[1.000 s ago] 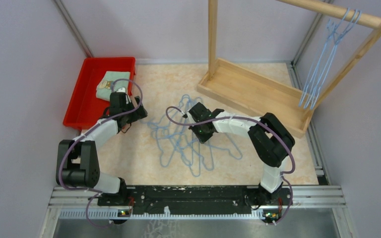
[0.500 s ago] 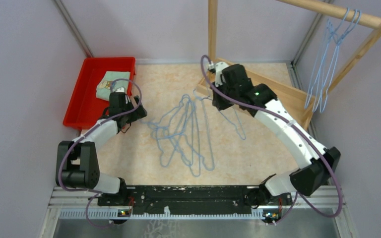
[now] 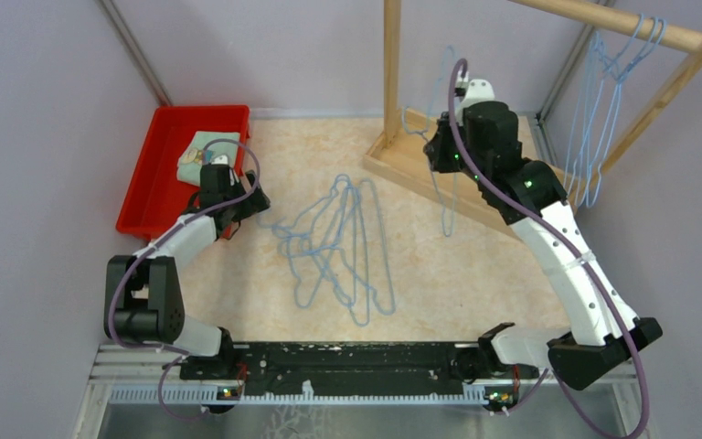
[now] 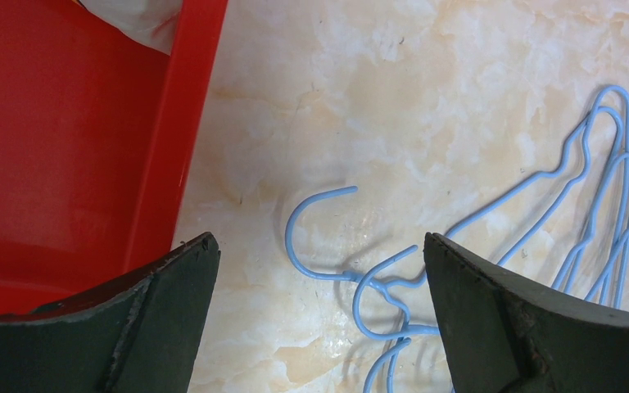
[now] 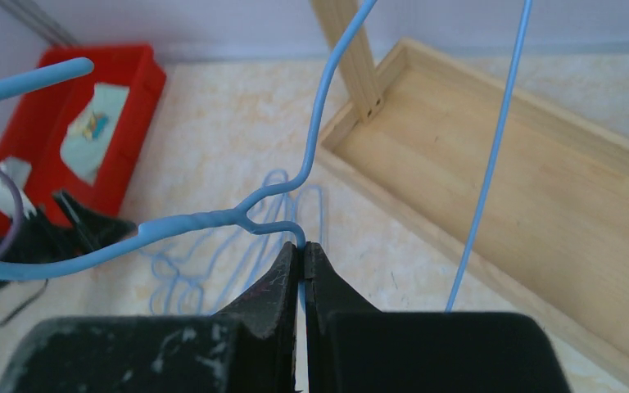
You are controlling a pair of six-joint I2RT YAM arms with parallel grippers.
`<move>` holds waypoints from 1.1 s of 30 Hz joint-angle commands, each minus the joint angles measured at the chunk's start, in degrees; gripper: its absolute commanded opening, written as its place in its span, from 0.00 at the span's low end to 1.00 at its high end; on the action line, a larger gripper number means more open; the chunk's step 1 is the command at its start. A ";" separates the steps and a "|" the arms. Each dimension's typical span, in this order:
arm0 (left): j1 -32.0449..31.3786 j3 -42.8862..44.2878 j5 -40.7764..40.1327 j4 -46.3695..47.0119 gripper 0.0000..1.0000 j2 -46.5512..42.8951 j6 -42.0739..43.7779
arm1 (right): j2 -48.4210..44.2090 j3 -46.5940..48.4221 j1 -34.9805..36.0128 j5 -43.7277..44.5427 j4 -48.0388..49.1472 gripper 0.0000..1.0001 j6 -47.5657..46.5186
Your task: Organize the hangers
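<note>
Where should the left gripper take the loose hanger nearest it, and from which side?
Likely its hook, from straight above: the wire lies flat on the table, and only that curve sticks clear of the tangled hangers, under the open left gripper.

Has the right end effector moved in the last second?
Yes. The right end effector, shut on a hanger, moved from the pile of hangers away and rightward, to just right of the wooden rack's upright post.
</note>
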 commanded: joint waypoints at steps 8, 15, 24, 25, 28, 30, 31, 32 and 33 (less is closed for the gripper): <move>0.42 2.76 1.71 -0.39 1.00 1.54 1.59 | 6.54 8.83 -7.20 3.79 28.44 0.00 8.45; 0.40 1.91 1.20 -0.45 1.00 1.43 1.47 | 11.74 11.17 -13.31 2.05 34.84 0.00 14.50; 0.52 0.19 -0.09 -0.62 1.00 0.92 1.10 | 19.07 19.14 -16.87 2.46 38.09 0.00 17.69; 0.44 -0.05 -0.21 -0.50 1.00 0.82 1.11 | 19.68 19.69 -17.06 2.92 38.09 0.00 17.87; 0.51 -0.34 -0.53 -0.59 1.00 0.80 1.23 | 21.23 20.99 -17.90 3.81 37.19 0.00 18.80; 0.52 -0.47 -0.75 -0.63 1.00 0.70 1.31 | 21.70 21.06 -18.37 4.63 36.59 0.00 19.15; 0.58 -0.53 -0.86 -0.70 1.00 0.76 1.34 | 21.81 20.83 -18.71 4.78 36.56 0.00 19.26; 0.63 -0.58 -0.81 -0.70 1.00 0.73 1.39 | 21.92 20.73 -19.13 4.97 36.33 0.00 19.52; 0.69 -0.65 -0.77 -0.71 1.00 0.84 1.45 | 22.11 20.69 -19.71 5.23 36.03 0.00 19.65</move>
